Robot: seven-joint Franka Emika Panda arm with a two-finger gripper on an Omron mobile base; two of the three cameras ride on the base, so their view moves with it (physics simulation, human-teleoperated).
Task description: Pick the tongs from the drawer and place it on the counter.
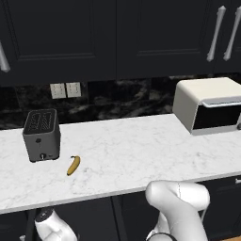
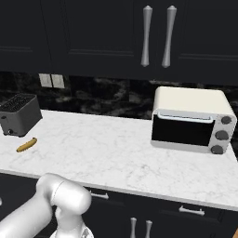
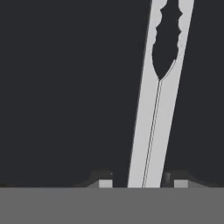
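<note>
Hand view puts my gripper (image 3: 136, 183) low over the dark floor of the drawer (image 3: 65, 87), with the tongs (image 3: 157, 109) lying flat on it and running up and away from me, tilted slightly to the right. My two fingertips (image 3: 104, 180) are spread apart, one on each side of the tongs' joined arms, and neither tip seems to touch the metal, though only the very tops of the tips show, so I cannot be sure of contact. The tongs' two arms lie pressed together along most of their length and part near the top into scalloped ends. To the left of the tongs the black lining is bare and wide; to the right there is a narrower dark strip, and I see no drawer wall on either side. In the left base view, the counter (image 1: 141, 155) stretches white across the frame with its pale front edge above the black cabinetry. A toaster (image 1: 42, 135) stands at the left, a banana (image 1: 73, 165) lies just in front of it to the right, and a toaster oven (image 1: 209, 106) sits at the far right. Between banana and oven the marble is open. In the right base view the same free stretch lies left of the oven. No writing is readable on any appliance.
</note>
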